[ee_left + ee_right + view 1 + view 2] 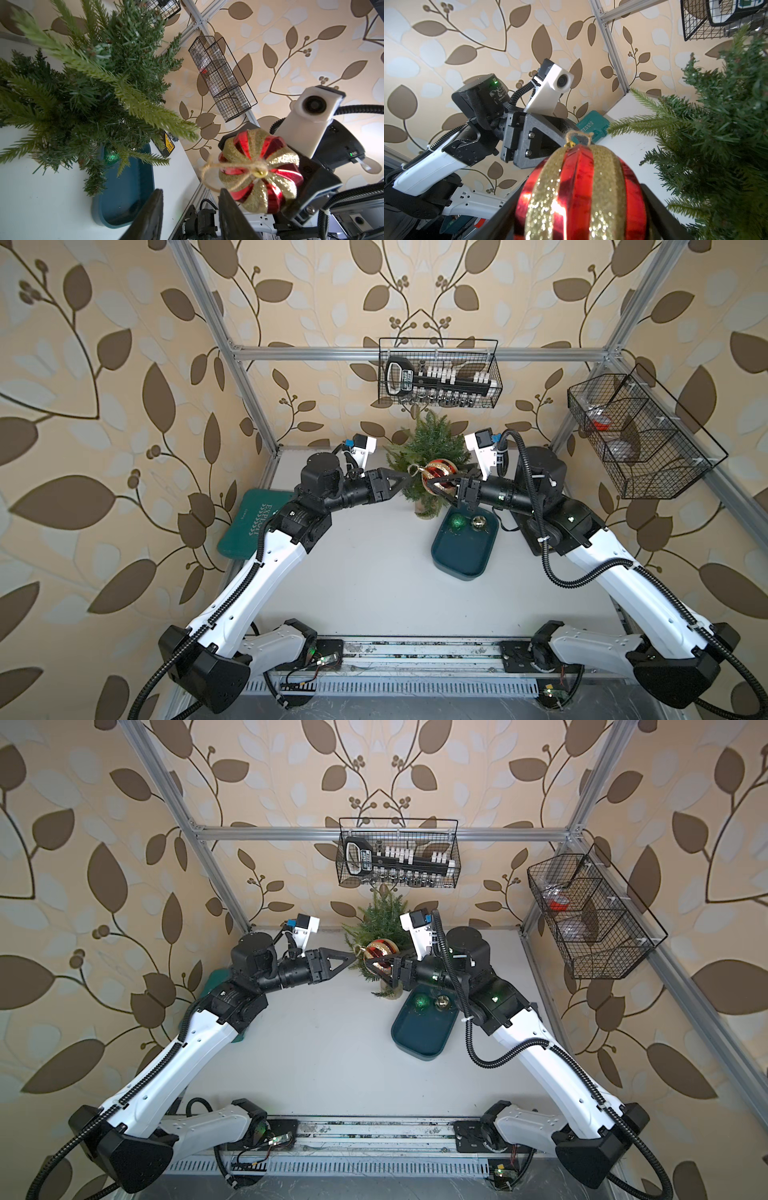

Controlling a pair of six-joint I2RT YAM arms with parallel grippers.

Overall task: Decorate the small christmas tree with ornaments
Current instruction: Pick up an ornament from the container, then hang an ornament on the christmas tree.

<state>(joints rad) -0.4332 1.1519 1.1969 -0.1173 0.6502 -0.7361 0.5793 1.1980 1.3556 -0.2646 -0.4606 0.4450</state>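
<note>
Red-and-gold striped ball (439,477), with twine loop (413,468) at the cap: was found clamped between the jaws of the right gripper (432,486) and held above the table (353,572), in front of the small christmas tree (432,439). Left gripper (406,478): fingers (149,214) were seen apart, tips just beside the loop. Green glittery ball (458,521) and gold ball (478,522): were found lying in the teal tray (461,560), near the tree's base.

Tree (432,443) stood at rear of table (353,593), large bauble (437,470) was just before it, tray (461,562) holding two baubles (458,521) lay nearer, rightward.
</note>
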